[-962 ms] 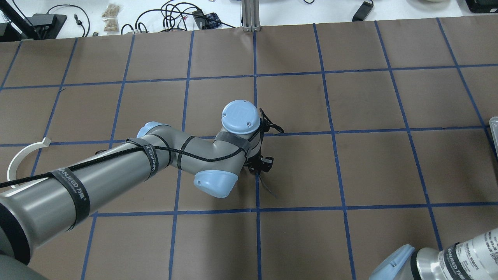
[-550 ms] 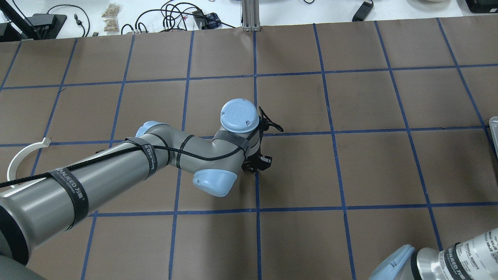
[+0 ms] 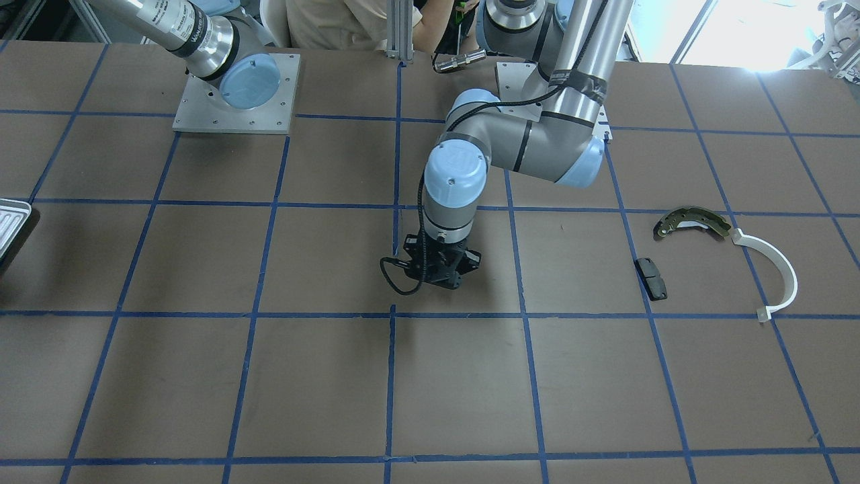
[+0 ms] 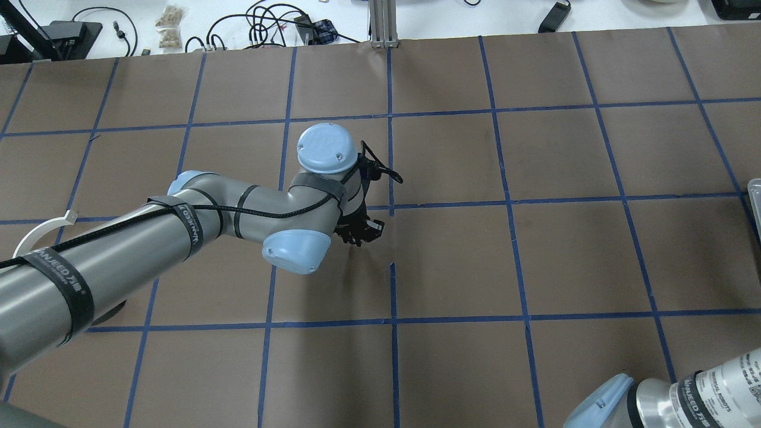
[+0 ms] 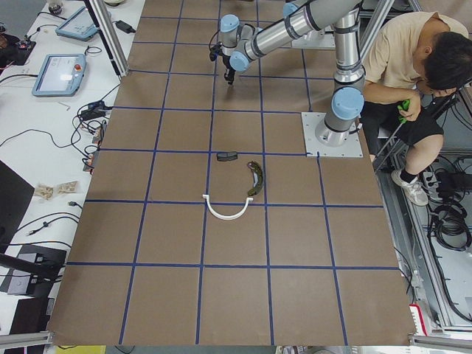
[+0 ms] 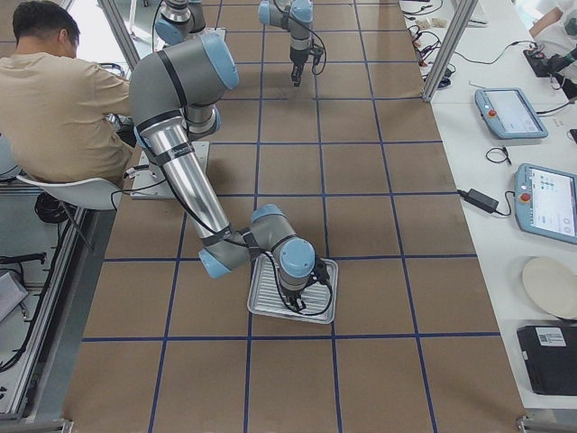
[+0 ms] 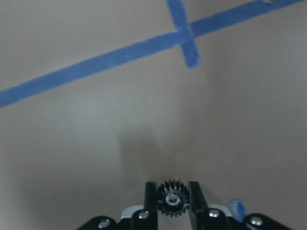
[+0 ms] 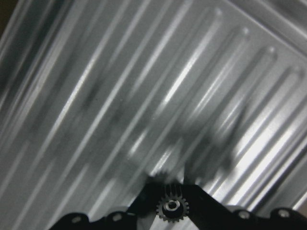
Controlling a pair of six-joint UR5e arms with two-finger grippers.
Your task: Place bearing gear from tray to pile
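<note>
My left gripper is shut on a small black bearing gear and holds it above the brown table near the middle. My right gripper is shut on a second black gear just above the ribbed floor of the silver tray. The tray's corner shows at the front view's edge. The pile lies well off to my left: olive brake shoe, white arc, dark pad.
The table is brown paper with a blue tape grid. A metal post stands at the far edge, with cables and screens on the benches behind. A seated person is beside the robot's base.
My left arm has moved left and a little farther from the robot, toward the pile side, with the gear still in its gripper. The right arm has stayed put.
</note>
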